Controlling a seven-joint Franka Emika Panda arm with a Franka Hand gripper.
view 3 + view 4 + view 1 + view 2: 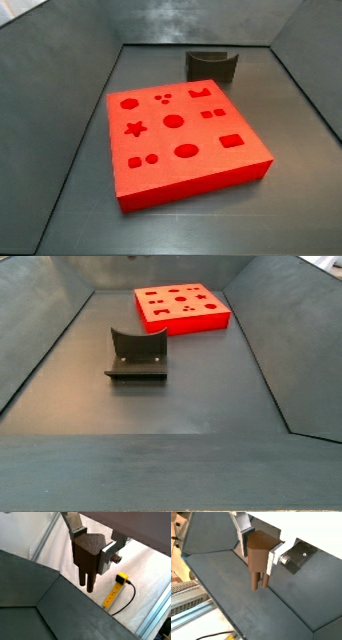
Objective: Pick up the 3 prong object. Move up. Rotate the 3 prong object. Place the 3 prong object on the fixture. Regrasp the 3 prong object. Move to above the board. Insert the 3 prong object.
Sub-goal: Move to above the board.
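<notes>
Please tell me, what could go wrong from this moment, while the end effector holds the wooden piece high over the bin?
1. The end effector grips the 3 prong object only near its top, prongs down; it may slip or tilt during rotation.
2. The end effector is out of both side views, so its alignment with the fixture cannot be checked.
3. The three-dot cutout on the board is small; a tilted piece could jam there.
</notes>
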